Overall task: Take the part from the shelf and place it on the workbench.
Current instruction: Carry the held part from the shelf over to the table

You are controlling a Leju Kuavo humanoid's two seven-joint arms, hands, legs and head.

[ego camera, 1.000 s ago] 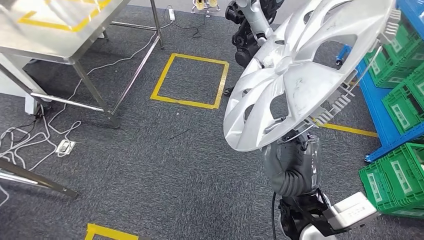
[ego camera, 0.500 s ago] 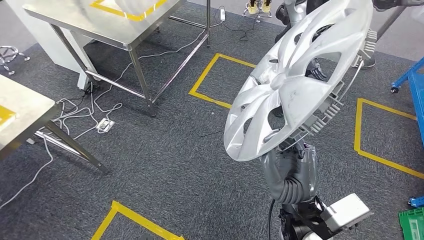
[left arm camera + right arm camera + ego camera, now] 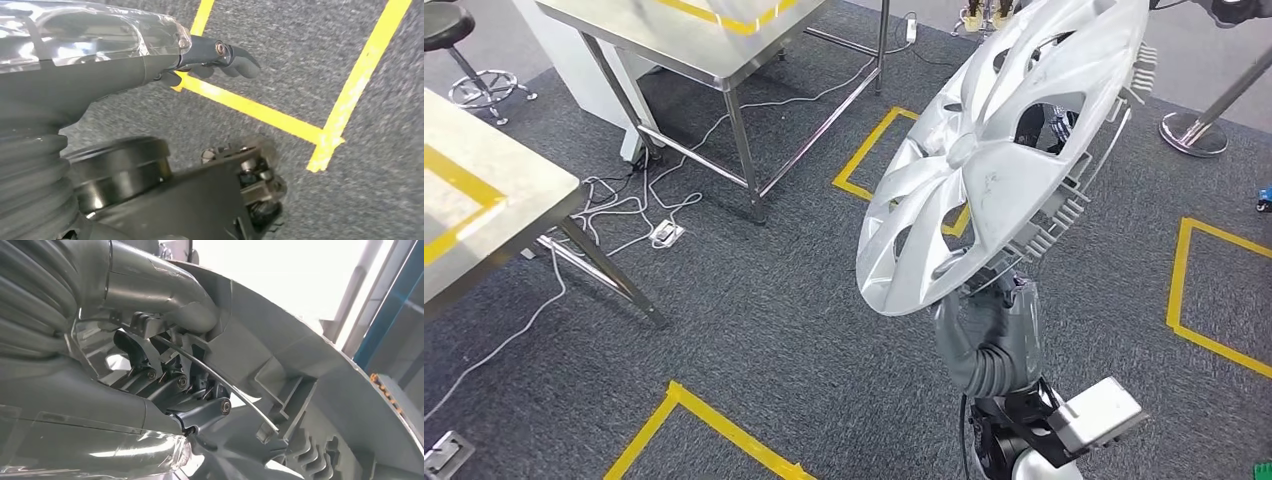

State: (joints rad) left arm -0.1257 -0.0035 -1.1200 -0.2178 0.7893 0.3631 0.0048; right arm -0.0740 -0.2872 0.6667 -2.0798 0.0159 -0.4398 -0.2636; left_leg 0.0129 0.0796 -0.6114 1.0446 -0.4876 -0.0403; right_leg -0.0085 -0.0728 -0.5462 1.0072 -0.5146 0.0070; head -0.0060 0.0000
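The part is a large silver wheel cover (image 3: 994,170), held up tilted in front of me. My right hand (image 3: 996,296) grips its lower rim from behind, mostly hidden by the cover in the head view. The right wrist view shows that hand (image 3: 165,365) hooked into the ribbed back of the wheel cover (image 3: 300,390). My left hand (image 3: 220,54) hangs over the grey carpet, holding nothing, its dark fingers loosely bent. A steel workbench (image 3: 639,30) marked with yellow tape stands at the far left. A second steel workbench (image 3: 519,200) is nearer, at the left edge.
White cables (image 3: 629,210) and a power strip (image 3: 664,233) lie on the carpet under the far bench. A black stool (image 3: 464,50) stands at the far left. A post base (image 3: 1192,132) is at the far right. Yellow tape squares (image 3: 1184,290) mark the floor.
The whole picture has shifted: the camera turned away from the blue shelf and green crates, which left the view, and the benches came closer. The wheel cover stays in my right hand.
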